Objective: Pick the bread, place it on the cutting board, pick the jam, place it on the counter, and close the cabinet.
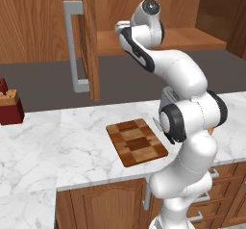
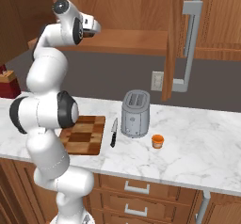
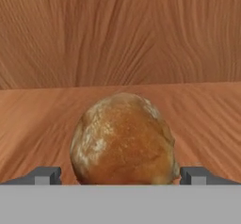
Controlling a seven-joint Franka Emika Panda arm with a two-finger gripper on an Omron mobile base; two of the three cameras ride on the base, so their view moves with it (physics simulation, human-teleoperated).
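In the hand view the bread (image 3: 124,140) lies straight ahead of the end effector (image 3: 120,177), low and central, between the lines of the two fingertips. These stand wide apart, one toward each side of the roll, with nothing held. The left tip looks a little apart from the crust; on the right the crust comes so near the tip that I cannot tell whether they touch. The roll rests on the wooden shelf of the open cabinet (image 1: 168,39), its back panel behind.

The roll is nearly round, so no long axis seems to dictate the grip. The coming move is probably a short, straight advance until the roll sits deeper between the fingers, then closing; drifting right could nudge it. The cutting board (image 1: 137,142) waits below the shelf on the surface (image 1: 86,141), so the carry afterward should run out, then down.
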